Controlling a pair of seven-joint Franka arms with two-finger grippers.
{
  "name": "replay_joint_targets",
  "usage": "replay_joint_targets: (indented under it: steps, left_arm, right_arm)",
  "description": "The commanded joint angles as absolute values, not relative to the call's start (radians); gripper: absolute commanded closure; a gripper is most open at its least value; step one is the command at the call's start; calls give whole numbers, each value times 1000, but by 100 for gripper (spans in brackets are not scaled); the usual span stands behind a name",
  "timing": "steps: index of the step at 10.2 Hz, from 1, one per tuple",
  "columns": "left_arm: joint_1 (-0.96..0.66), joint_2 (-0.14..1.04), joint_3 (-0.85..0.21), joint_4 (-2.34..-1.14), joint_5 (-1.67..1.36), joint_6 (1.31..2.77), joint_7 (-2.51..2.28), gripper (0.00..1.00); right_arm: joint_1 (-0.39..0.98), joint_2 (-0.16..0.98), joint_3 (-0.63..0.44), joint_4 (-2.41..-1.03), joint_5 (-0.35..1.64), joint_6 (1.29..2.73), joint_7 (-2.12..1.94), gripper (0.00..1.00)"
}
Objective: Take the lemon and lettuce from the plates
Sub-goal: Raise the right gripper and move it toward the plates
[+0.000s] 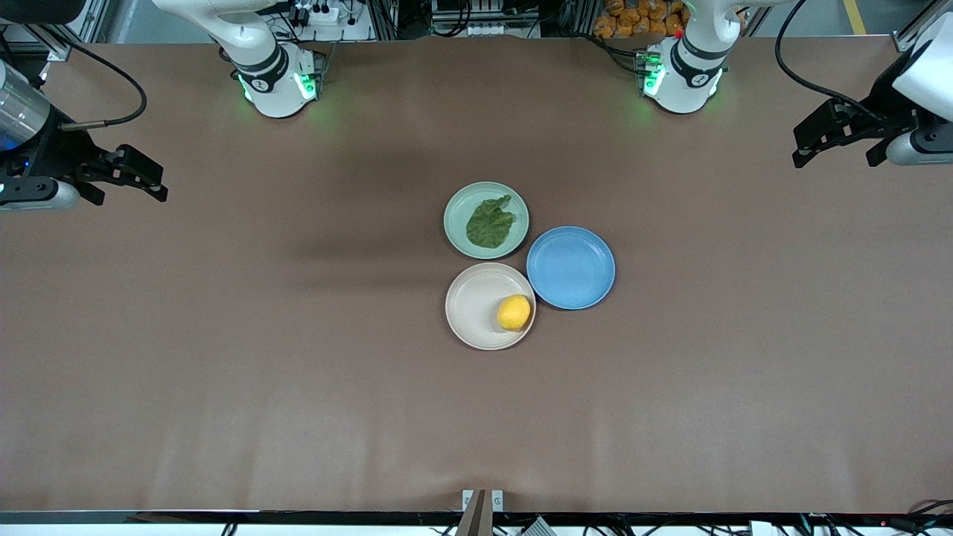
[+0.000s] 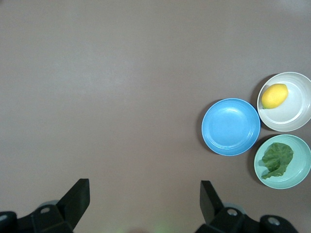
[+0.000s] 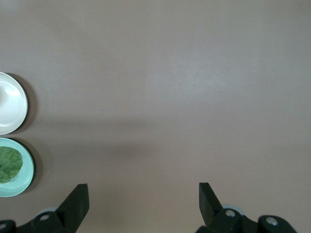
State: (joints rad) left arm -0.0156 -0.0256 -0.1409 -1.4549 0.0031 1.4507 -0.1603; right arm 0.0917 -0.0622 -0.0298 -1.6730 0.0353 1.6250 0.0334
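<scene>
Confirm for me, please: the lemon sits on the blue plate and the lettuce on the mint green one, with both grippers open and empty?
Not quite: the lemon sits on the beige plate, as the front view shows; the blue plate holds nothing. The lettuce does lie on the mint green plate, and the left gripper and right gripper are open and empty.

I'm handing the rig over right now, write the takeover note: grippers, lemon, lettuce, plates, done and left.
Left gripper: open, holding nothing, waiting over bare table at its own end.
Right gripper: open, holding nothing, over its own end.
Lettuce lies on the mint green plate.
Lemon sits on the beige plate, nearer the front camera.
Blue plate beside both holds nothing.
Done: nothing picked. Left: both picks.
</scene>
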Motion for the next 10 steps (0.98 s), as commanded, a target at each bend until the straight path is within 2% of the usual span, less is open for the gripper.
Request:
replay_joint_targets:
  steps: [1,8,10]
  left_arm:
    - [-6,-37,-138,-1450,-20,1434,-137,0]
    - [-6,-29,-138,-1448,-15,1434,-137,0]
    - [-6,-29,-138,-1450,-15,1434,-133,0]
  right_arm:
    - [98,-57,-32,-1677,31,1620,32,0]
    - [141,-57,-34,-1681,23,1632,47,0]
    - [194,-61,-38,-1703,23,1647,92,0]
